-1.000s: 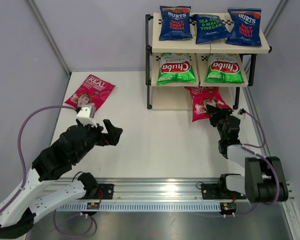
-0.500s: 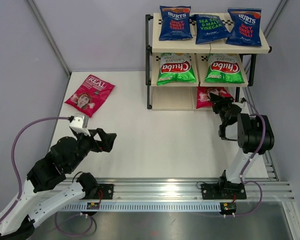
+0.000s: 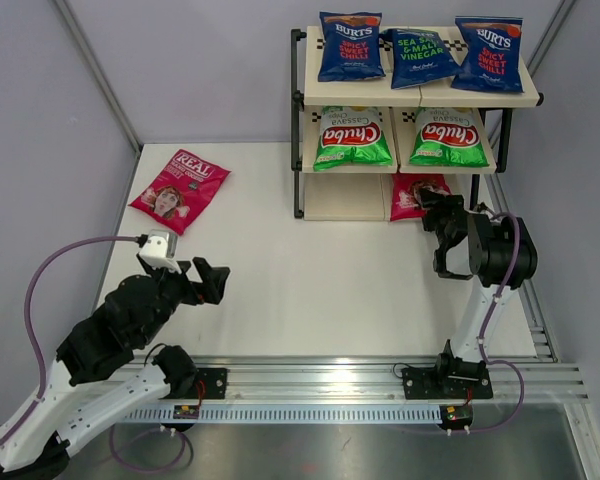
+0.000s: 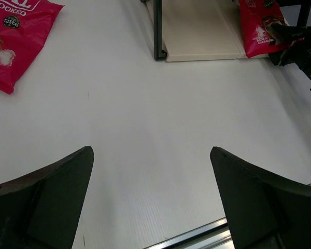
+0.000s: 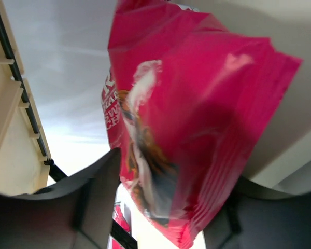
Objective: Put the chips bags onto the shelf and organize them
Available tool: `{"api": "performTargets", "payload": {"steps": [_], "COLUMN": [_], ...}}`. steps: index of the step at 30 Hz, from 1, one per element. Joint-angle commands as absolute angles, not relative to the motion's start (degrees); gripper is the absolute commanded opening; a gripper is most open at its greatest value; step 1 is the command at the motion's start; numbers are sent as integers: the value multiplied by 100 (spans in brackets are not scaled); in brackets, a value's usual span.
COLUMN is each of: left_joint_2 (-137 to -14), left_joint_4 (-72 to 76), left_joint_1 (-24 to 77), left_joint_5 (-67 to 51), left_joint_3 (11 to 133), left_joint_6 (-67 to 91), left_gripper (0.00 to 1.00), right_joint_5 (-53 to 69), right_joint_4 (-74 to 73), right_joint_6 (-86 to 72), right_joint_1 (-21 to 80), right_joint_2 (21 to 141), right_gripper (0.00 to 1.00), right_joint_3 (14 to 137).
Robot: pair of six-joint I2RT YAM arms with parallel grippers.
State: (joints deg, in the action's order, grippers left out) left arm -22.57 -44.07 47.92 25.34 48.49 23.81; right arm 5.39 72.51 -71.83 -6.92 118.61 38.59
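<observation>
As right end effector (image 3: 426, 202) reaches in, pink bag (image 3: 409, 194) deeper on shelf (image 3: 345, 200)

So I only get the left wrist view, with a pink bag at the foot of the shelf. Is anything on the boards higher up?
Observer: Yes, the shelf's middle board holds two green Chuba bags side by side.
Operator: And the top one?
Observer: Three dark blue BURTS bags in a row.
Operator: What is that black thing by the pink bag?
Observer: The right end effector; its wrist view shows the pink REAL bag between its fingers.
</observation>
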Motion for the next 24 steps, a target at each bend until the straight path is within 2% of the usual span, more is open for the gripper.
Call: {"api": "performTargets", "payload": {"steps": [1, 4, 9, 12, 17, 21, 24], "left_joint_2": [-2329, -2478, -2654, -2952, -3725, -4164, -4586], "left_joint_4": [-4280, -4342, -4394, -4587, -4764, -4509, -4246], "left_joint_1": [4764, 4764, 4764, 4755, 4509, 3860, 2616], "left_joint_5": [2865, 2900, 3023, 3278, 3323, 2831, 1805], "left_joint_3": [4887, 4904, 4931, 5027, 5255, 5466, 5721], "left_joint_6": [2382, 2461, 2636, 2855, 3137, 2971, 2769], "left_gripper": [99, 99, 99, 99, 99, 99, 99], "right_joint_5": [290, 246, 290, 281, 352, 448, 632], "right_joint_4": [7016, 6565, 6566, 6172, 5697, 4653, 3773], "right_joint_6": [-7049, -7163, -7496, -7637, -7734, -7691, -7445], "right_joint_1": [-712, -703, -703, -712, -721, -905, -1063], "right_joint_2": [11268, 11058, 10680, 10364, 9889, 9091, 8336], "right_gripper": [66, 73, 75, 84, 92, 96, 100], "right_joint_3": [3858, 3745, 3385, 3244, 3033, 2805, 2663]}}
